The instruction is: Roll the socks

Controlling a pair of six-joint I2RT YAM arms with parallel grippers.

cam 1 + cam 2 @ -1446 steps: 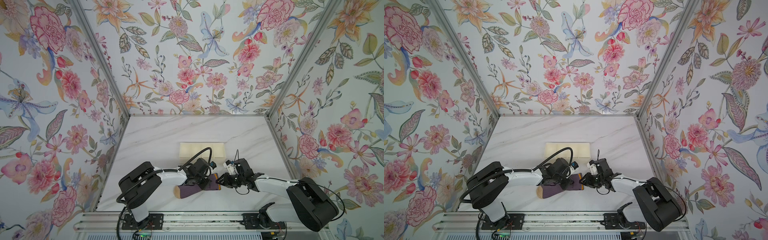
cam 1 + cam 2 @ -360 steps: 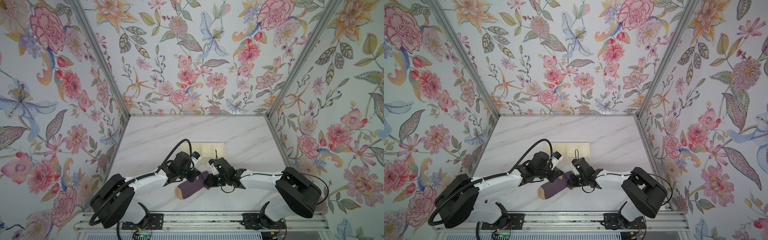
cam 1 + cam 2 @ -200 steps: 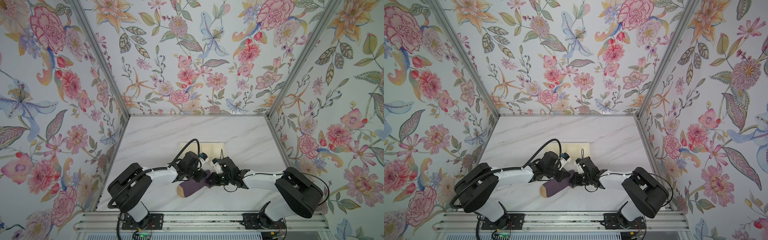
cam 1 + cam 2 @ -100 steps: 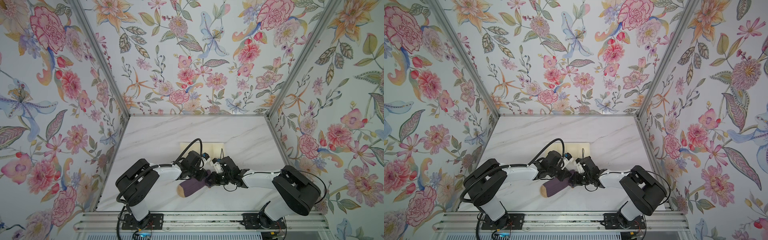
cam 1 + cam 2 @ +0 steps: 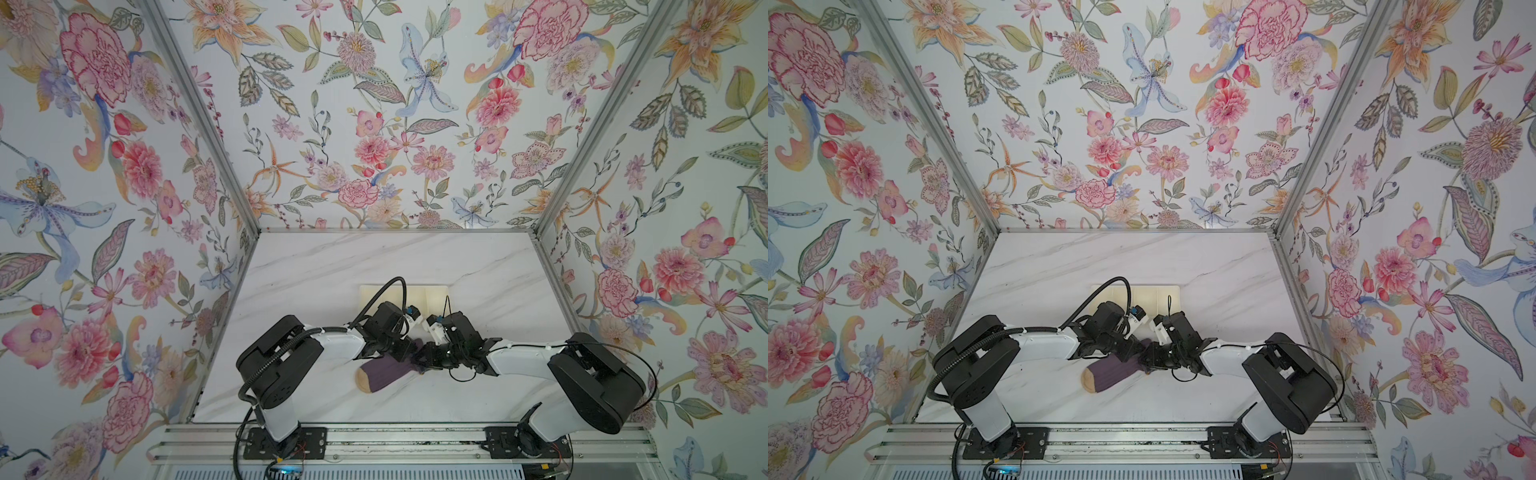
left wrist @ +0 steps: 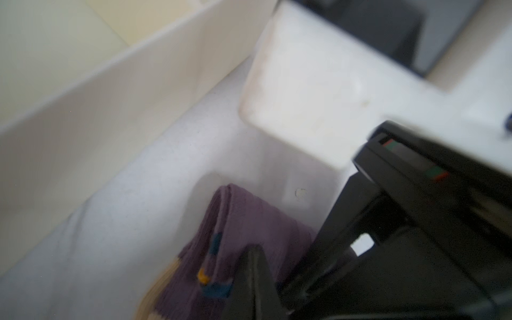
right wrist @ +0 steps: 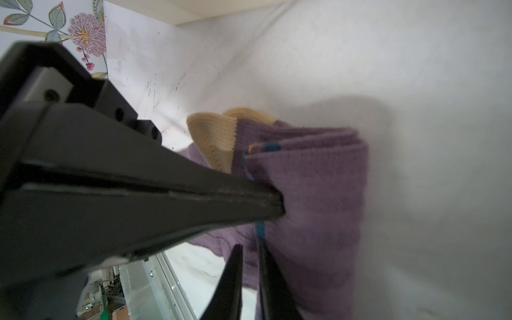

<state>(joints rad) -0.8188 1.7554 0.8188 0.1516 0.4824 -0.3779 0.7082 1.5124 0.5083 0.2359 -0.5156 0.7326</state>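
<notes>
The socks [image 5: 384, 372] lie near the table's front middle in both top views, purple ribbed with a tan toe toward the left. The cuff end, with orange and blue stripes, is folded over into a thick layer [image 7: 313, 194]. My left gripper [image 5: 411, 350] is shut, and its joined tips [image 6: 253, 250] press into the folded cuff edge. No fabric shows between its fingers. My right gripper [image 7: 249, 250] meets the same fold from the other side. Its fingers stand a narrow gap apart at the blue-striped hem, with purple fabric and a little table showing through the gap.
A low cream tray [image 5: 432, 295] with dividers stands just behind the two grippers, and its wall [image 6: 110, 91] runs close by the socks. Floral walls enclose the marble table [image 5: 332, 266] on three sides. A metal rail [image 5: 395, 440] runs along the front edge.
The right gripper's fingers have drawn closer together at the cuff. The left arm's elbow has drifted a little to the right. The socks lie where they were.
</notes>
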